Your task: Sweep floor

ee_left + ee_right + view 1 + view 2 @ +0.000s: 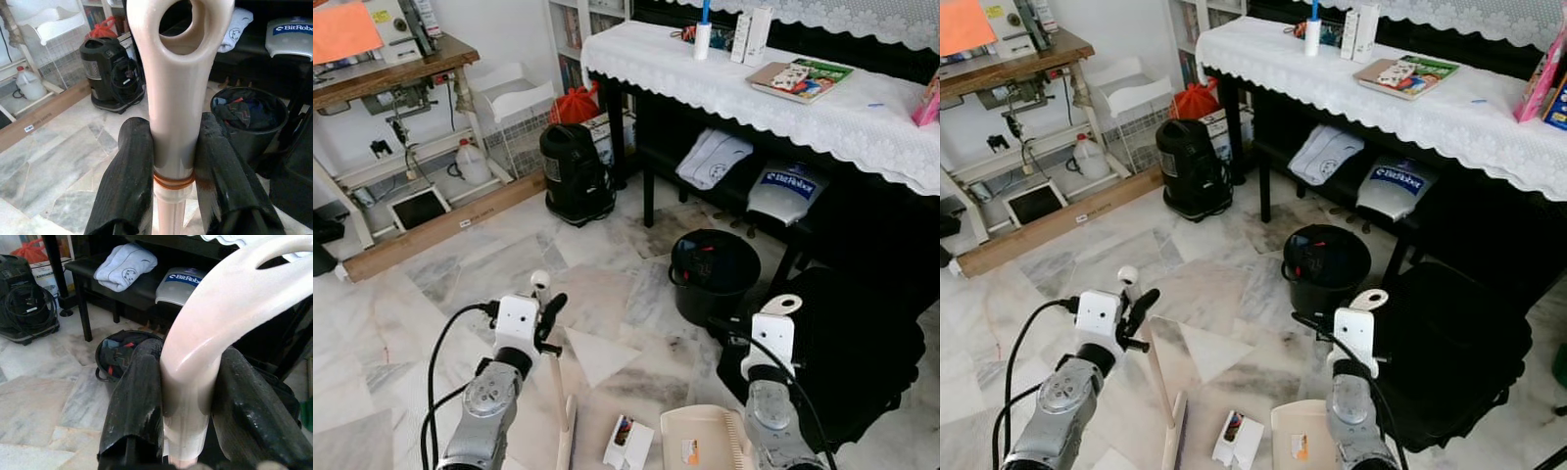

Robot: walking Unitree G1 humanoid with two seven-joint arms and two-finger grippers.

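Marble floor (460,264) beside cloth-covered table (862,127), black bin (715,274) between. Left gripper (173,161) pinching broom handle (176,98); right gripper (188,396) clamping dustpan handle (215,328). Small box (628,443) beside dustpan (700,441), apparently unswept; sweeping seemingly barely begun.

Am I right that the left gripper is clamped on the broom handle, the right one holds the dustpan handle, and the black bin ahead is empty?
Not quite: the black bin is not empty. The right wrist view shows dark and red scraps inside it. The rest stands: the left gripper is shut on the broom handle, and the right gripper is shut on the dustpan handle.
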